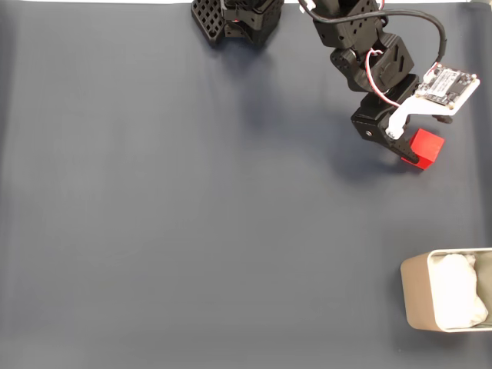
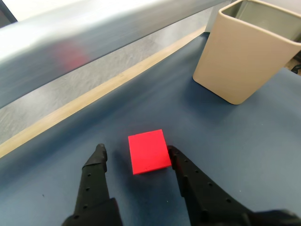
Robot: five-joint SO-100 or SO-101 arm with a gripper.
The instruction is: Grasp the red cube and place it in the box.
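Arm bent low — fingers point(image 2: 100, 157) spread astride red cube point(image 2: 148, 151).

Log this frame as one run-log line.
phase: pre-grasp | hand: open, straddling red cube | cube: on mat, right finger touching | box: apart, cube not in

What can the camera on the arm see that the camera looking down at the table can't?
The wrist view alone shows the pincer open, one finger touching the red cube, plus a pale strip along the mat's edge. The fixed view alone shows white padding inside the box and the arm's circuit board. Both show cube, box and dark mat.
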